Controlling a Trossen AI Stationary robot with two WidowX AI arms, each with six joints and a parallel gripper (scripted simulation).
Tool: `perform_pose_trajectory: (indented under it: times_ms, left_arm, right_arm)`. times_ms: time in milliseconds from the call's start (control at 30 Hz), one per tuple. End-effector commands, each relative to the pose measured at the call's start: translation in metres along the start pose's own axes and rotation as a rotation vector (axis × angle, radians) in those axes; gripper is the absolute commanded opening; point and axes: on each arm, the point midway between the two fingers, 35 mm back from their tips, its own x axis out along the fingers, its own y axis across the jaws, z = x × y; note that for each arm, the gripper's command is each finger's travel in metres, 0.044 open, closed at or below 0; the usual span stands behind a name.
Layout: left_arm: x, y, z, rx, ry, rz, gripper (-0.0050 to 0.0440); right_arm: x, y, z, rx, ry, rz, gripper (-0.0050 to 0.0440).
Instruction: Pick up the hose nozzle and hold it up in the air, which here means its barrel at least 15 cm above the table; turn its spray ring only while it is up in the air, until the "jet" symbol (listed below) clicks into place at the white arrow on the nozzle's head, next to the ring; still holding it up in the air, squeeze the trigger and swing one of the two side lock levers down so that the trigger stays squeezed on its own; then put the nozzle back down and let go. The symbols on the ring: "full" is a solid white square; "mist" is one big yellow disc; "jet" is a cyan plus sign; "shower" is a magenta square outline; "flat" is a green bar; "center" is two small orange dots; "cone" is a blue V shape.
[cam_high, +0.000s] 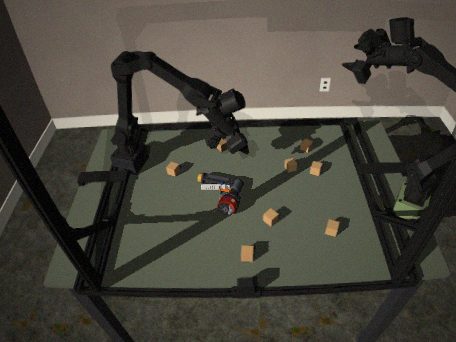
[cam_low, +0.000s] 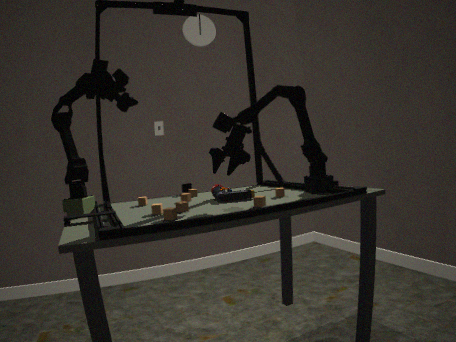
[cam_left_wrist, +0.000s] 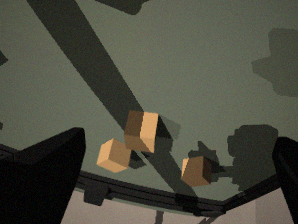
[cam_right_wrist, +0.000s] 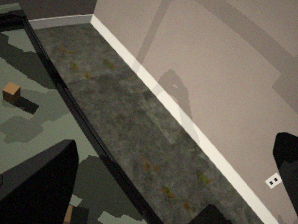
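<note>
The hose nozzle (cam_high: 222, 192) lies on its side on the green table, near the middle. It has a dark body, a yellow end at the left and a red spray ring at the lower right. It also shows in the exterior view (cam_low: 230, 192). The ring symbols are too small to read. My left gripper (cam_high: 234, 145) hangs open and empty above the table, just behind the nozzle and well clear of it; it also shows in the exterior view (cam_low: 227, 160). My right gripper (cam_high: 357, 70) is open and empty, high in the air beyond the table's far right corner.
Several tan cubes lie scattered on the table, one (cam_high: 221, 145) right under the left gripper and three (cam_left_wrist: 141, 129) in the left wrist view. A black frame (cam_high: 250, 287) rims the table. A green box (cam_high: 412, 202) sits by the right arm's base.
</note>
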Motion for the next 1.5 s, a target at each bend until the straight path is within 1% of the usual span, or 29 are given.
perform_pose_trajectory:
  times_ms: [0, 33, 233, 533, 600, 767, 967, 1467]
  left_arm:
    - [0.001, 0.009, 0.011, 0.070, -0.064, 0.007, 0.0400]
    - [0.001, 0.009, 0.011, 0.070, -0.064, 0.007, 0.0400]
    - [-0.008, 0.023, 0.040, 0.231, -0.213, 0.019, 0.0400]
    - [-0.031, 0.037, 0.082, 0.465, -0.437, 0.050, 0.0400]
    - [-0.031, 0.037, 0.082, 0.465, -0.437, 0.050, 0.0400]
    - [-0.046, 0.042, 0.101, 0.573, -0.545, 0.070, 0.0400]
    - [-0.045, 0.042, 0.102, 0.577, -0.549, 0.070, 0.0400]
    - [-0.026, 0.042, 0.111, 0.577, -0.549, 0.070, 0.0400]
  right_arm:
    - [-0.008, 0.009, 0.007, 0.045, -0.058, 0.012, 0.0400]
    - [-0.008, 0.009, 0.007, 0.045, -0.058, 0.012, 0.0400]
    - [-0.026, 0.025, 0.026, 0.148, -0.193, 0.048, 0.0400]
    - [-0.058, 0.049, 0.048, 0.301, -0.387, 0.137, 0.0400]
    - [-0.058, 0.049, 0.048, 0.301, -0.387, 0.137, 0.0400]
    - [-0.075, 0.060, 0.056, 0.373, -0.474, 0.195, 0.0400]
    - [-0.076, 0.060, 0.056, 0.375, -0.477, 0.197, 0.0400]
    - [-0.076, 0.060, 0.056, 0.375, -0.477, 0.197, 0.0400]
